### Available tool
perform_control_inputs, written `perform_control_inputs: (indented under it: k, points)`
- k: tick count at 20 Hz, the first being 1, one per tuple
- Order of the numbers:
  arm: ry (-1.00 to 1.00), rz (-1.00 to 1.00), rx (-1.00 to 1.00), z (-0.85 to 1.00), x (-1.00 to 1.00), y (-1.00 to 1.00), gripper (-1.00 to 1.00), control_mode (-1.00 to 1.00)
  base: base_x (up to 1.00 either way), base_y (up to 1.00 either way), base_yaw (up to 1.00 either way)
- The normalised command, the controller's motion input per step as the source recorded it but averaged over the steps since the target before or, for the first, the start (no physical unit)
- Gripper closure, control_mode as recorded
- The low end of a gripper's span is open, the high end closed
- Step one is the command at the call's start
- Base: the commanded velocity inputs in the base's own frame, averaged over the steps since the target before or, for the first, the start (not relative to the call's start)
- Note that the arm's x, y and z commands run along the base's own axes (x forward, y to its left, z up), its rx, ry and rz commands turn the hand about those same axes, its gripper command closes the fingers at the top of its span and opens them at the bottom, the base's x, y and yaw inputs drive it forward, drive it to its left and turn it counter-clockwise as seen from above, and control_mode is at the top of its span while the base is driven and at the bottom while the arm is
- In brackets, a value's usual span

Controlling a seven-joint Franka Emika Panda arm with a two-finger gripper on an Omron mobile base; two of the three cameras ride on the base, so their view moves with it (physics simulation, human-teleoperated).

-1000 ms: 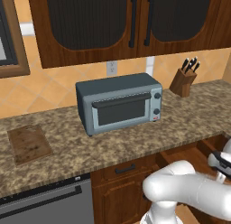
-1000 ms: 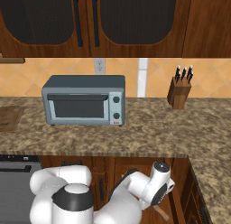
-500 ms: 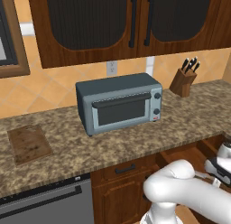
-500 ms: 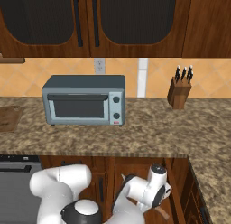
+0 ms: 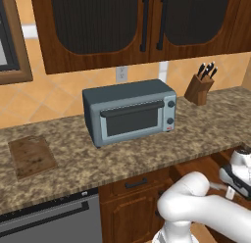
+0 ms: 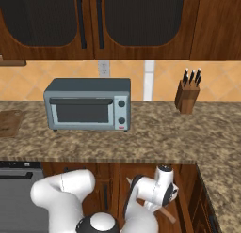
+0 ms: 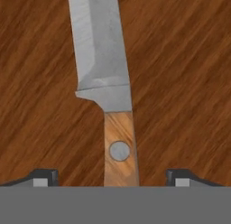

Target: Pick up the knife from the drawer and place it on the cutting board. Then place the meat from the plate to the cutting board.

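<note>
Through the hand view I am looking straight down on the knife (image 7: 107,90), which is lying flat on the reddish-brown floor of the drawer (image 7: 180,83). My gripper (image 7: 112,177) is hanging over it with its fingers (image 7: 44,177) spread wide, one on each side of the wooden handle and touching neither side. From the right base view I am seeing the white hand reaching down into the open drawer (image 6: 181,206) below the counter (image 6: 155,138). The left base view is giving me what the hand camera cannot: the cutting board (image 5: 32,155) is sitting well off to the left on the counter, the toaster oven (image 5: 130,111) is standing mid-counter, and the knife block (image 5: 200,87) is farther right by the wall.
</note>
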Motion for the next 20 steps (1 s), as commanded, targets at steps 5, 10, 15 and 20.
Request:
perform_control_inputs:
  k: [5, 10, 15, 20]
  points:
    - [0.08, 0.02, 0.00, -0.89, -0.14, 0.00, 1.00, -1.00, 0.00, 0.00, 0.00]
    - [0.02, 0.00, 0.00, -0.62, -0.05, 0.00, 1.00, -1.00, 0.00, 0.00, 0.00]
    - [0.00, 0.00, 0.08, -0.39, -0.62, -0.05, 1.00, -1.00, 0.00, 0.00, 0.00]
    - [0.00, 0.00, 0.16, -0.28, -0.93, -0.01, 1.00, -1.00, 0.00, 0.00, 0.00]
